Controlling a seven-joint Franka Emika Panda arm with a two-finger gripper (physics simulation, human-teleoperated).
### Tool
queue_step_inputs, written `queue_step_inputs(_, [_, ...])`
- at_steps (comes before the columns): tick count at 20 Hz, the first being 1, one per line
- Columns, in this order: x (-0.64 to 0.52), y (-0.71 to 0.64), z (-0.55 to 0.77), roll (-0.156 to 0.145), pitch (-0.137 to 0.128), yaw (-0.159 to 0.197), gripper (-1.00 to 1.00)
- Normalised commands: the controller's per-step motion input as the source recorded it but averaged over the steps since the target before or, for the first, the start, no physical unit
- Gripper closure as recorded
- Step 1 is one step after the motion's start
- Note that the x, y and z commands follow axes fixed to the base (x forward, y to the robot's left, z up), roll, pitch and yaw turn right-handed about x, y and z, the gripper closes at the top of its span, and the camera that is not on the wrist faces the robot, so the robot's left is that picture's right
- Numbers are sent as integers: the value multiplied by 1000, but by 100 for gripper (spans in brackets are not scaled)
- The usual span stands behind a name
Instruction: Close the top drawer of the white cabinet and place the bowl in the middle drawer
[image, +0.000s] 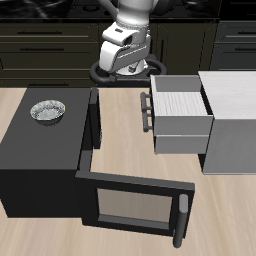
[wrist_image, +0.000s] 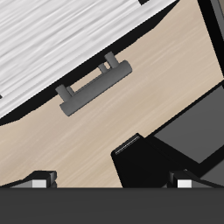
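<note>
One white cabinet (image: 228, 125) is sitting on the table (image: 125, 140). Two drawers, the middle one and the top one, are sticking out, the top one wide open, with a stripy pale inside. Its dark bar handle (image: 146, 112) is pointing toward the middle of the table. In the wrist view the same handle (wrist_image: 94, 84) is showing clearly, sitting on the drawer's front. The middle drawer is lying under the top one, and a grey panel of it is showing in the exterior view.

One small silvery bowl (image: 47, 110) is resting on top of one big black box (image: 40, 150), well apart from the cabinet. The box's door (image: 135, 208) is hanging open near the table's front edge, with one long bar handle (image: 181, 222) on it.

The table is pale wood. Behind it, dark cupboards (image: 60, 50) are running along the back of the room.

One robot arm (image: 128, 40) is hovering at the back of the table, between the box and the cabinet. The gripper (wrist_image: 109, 182) has two fingers (wrist_image: 35, 182), and only their tips are peeking in at the edge of the wrist view. They are spread far apart and holding nothing. In the exterior view the fingers are too hard to make out.
</note>
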Motion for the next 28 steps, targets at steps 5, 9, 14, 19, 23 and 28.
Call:
queue_step_inputs(5, [147,38,-49,-11,3,150,-100])
queue_step_inputs(9, [133,17,-17,-8,-19,86,-100])
queue_step_inputs(14, [57,-32,27,-8,1,10,-100])
queue_step_inputs(19, [82,7,-98,-9,1,7,-100])
queue_step_inputs(23, [57,-26,-114,-17,-4,28,-100])
queue_step_inputs(28, [38,-47,-133,-4,9,14,-100])
